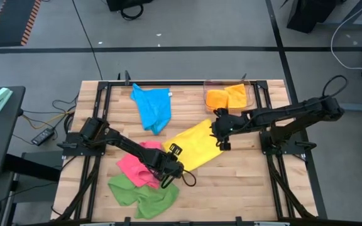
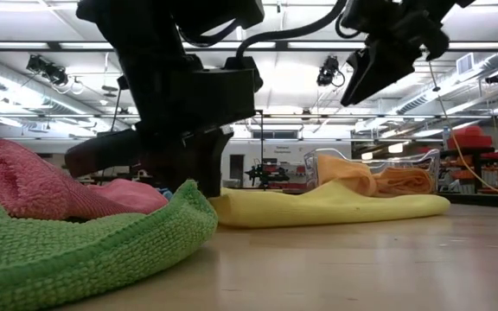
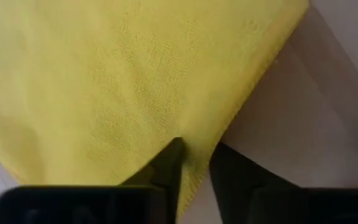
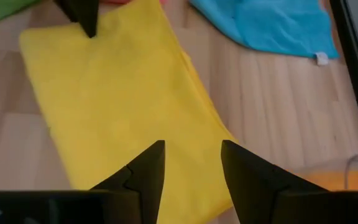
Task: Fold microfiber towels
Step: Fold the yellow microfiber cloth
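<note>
- The left gripper (image 1: pixel 180 168) is seen at the lower-left end of the yellow towel (image 1: pixel 197 143), its fingers pinching that edge.
- The towel's long axis is laid diagonally toward the clear bin (image 1: pixel 250 94).
- The right gripper (image 1: pixel 219 139) is held spread over the towel's opposite end, nearer the bin.

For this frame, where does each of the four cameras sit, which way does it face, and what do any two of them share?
High: overhead, looking down; both arms, table.
Low: table height, facing the room; green towel near, arms above.
Left wrist: on the left arm; left gripper at the yellow towel edge.
Right wrist: on the right arm; right gripper above the same towel, blue towel beyond.
Shared: all four show the yellow towel.
</note>
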Action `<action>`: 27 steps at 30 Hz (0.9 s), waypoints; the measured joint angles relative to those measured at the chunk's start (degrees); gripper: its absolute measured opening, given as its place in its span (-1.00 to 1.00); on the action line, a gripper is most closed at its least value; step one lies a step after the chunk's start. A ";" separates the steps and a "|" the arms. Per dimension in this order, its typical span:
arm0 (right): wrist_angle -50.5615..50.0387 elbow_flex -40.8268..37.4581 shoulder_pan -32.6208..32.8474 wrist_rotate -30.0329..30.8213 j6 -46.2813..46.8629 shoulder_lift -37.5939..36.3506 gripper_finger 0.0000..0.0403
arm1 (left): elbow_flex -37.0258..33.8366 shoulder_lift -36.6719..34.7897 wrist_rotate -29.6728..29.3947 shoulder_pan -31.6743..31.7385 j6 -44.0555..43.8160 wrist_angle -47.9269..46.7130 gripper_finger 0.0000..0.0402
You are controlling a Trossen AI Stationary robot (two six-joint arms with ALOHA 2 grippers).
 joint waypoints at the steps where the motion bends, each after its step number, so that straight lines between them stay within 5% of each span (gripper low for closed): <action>1: 0.09 0.00 0.60 -0.22 -0.16 0.01 -0.18 | -0.01 -0.02 0.54 0.00 -0.48 -0.01 -0.70; 4: 1.21 0.00 2.98 -2.19 -0.79 0.03 -0.18 | -0.19 -1.42 2.68 0.28 -1.73 0.11 -0.94; 11: 8.73 0.04 10.58 -1.88 -1.02 0.76 -0.18 | 1.08 -9.14 11.80 3.54 -10.18 -1.47 -0.93; 22: 20.45 0.01 21.34 4.00 7.62 13.11 -0.07 | 2.42 -14.21 21.67 6.93 -26.94 1.82 -0.92; 27: 22.70 0.04 25.00 12.89 11.47 16.04 0.06 | 2.31 -14.08 23.98 7.13 -33.03 4.11 -0.96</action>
